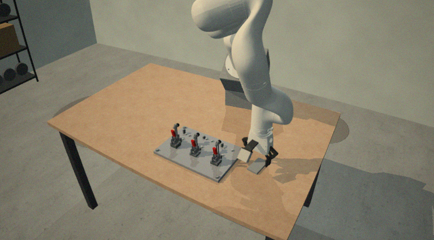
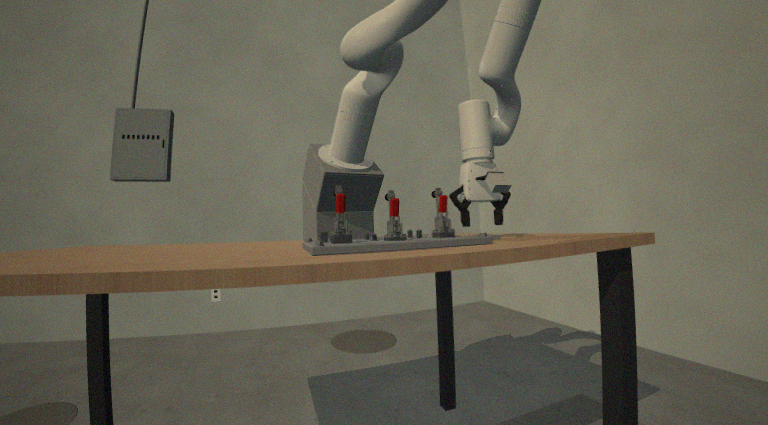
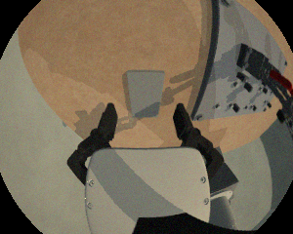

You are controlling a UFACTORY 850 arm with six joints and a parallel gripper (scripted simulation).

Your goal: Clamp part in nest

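Gripper [image 3: 145,123] fully open, holding nothing. Part [image 3: 145,92] flat on worktop [image 3: 88,39], below and between the fingers, untouched.

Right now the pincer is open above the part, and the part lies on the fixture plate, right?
Not quite. The pincer is open above the part, but the part lies on the table beside the fixture plate, not on it. The top view shows this.

no readable text, labels, brands, numbers or signs on anything
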